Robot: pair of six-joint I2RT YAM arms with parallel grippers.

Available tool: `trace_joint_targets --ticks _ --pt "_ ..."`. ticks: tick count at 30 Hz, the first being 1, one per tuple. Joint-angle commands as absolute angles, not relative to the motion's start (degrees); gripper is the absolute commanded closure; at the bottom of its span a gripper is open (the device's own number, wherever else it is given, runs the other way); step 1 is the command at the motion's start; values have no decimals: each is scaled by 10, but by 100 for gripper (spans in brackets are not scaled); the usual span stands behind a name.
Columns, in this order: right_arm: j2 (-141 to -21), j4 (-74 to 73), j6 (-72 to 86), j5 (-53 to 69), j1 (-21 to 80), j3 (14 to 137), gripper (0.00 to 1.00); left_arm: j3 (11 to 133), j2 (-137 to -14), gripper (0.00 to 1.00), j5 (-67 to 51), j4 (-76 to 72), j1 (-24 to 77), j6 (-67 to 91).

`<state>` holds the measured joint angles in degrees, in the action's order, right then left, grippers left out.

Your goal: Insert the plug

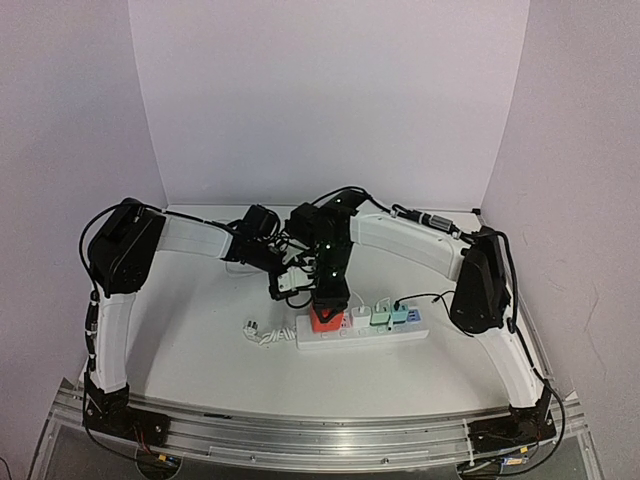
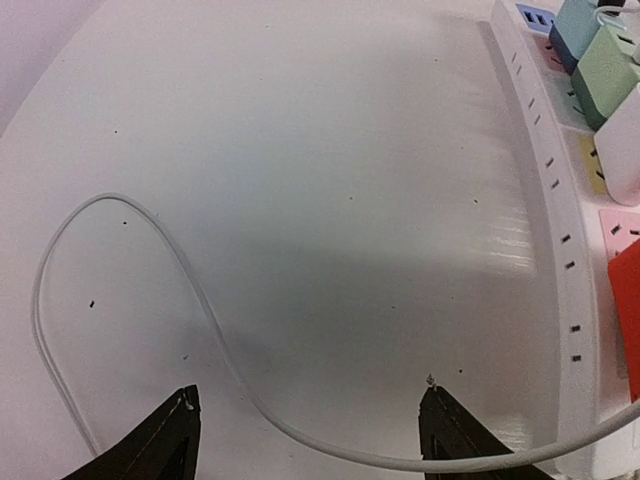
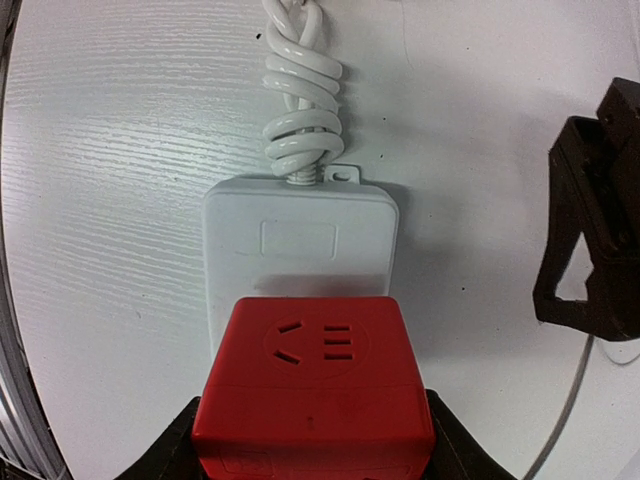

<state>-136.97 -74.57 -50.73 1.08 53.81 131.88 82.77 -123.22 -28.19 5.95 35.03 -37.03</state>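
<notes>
On the desk (image 1: 200, 350), toward its near edge, lies the power strip (image 1: 362, 333). The red plug (image 3: 313, 385) sits over its left end, clamped in the right gripper (image 3: 310, 455) — best pressed straight down, kept square. The left gripper (image 2: 308, 400) hangs wide and empty above the white cable (image 2: 200, 290).

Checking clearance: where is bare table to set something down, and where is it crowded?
Free: the wide band of table between the power strip and the arm bases, and the patch left of the coiled cord. Crowded: the strip's left end, where red adapter, right claw, left claw and cord meet.
</notes>
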Motion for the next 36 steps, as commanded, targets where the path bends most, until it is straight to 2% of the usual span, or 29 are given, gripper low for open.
trace_joint_targets --ticks 1,20,36 --pt "-1435 -816 -509 81 542 1282 100 874 -1249 26 -273 31 346 -349" --pt "-1532 -821 -463 68 553 1248 100 884 -1259 26 -281 44 346 -340" --pt "-1524 -767 -400 14 481 1324 100 915 -1245 13 -268 106 324 -389"
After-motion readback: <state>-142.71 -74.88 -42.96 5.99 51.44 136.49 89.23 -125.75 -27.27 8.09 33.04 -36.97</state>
